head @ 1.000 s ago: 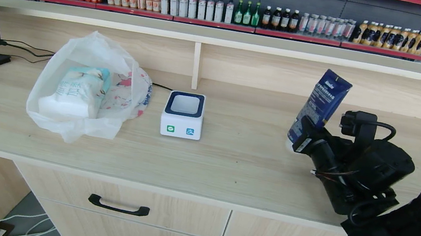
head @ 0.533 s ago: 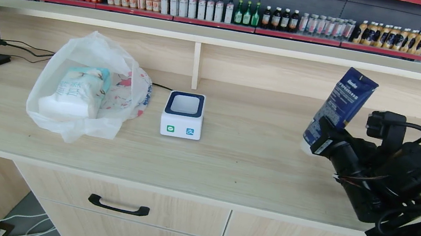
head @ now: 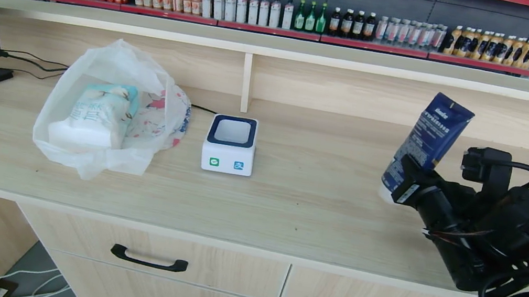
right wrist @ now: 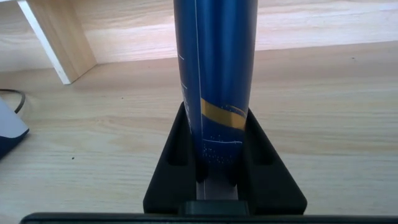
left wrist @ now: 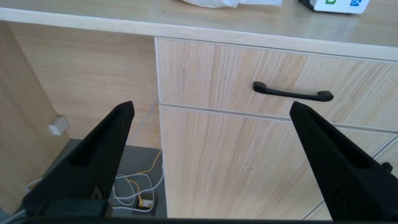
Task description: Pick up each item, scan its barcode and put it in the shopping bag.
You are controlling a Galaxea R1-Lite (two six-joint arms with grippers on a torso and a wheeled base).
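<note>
the wooden counter (head: pixel 298 202) carries it all. on its left part lies the slumped shopping bag (head: pixel 100 149), a white pack (head: pixel 95 113) already inside. just right of the bag sits the scanner (head: pixel 230 144), its window facing up.

well apart from that, over the counter's right part, is the blue tube (head: pixel 428 137). its long axis is near upright but leaning: the flat crimped end points up and toward my right, the white cap end down, close to the counter. i cannot tell whether the cap touches the wood.

my right pincer (head: pixel 410 185) is clamped on the tube's lower part, and the right wrist view shows both fingers (right wrist: pixel 177 146) pressed to its sides. my left pincer (left wrist: pixel 211 109) is spread wide and holds nothing, low in front of the drawers (left wrist: pixel 249 74).

i judge the pick-up done and the scan next. that calls for carrying the tube left over the window and turning it so the barcode faces down. i cannot see where that code sits.
</note>
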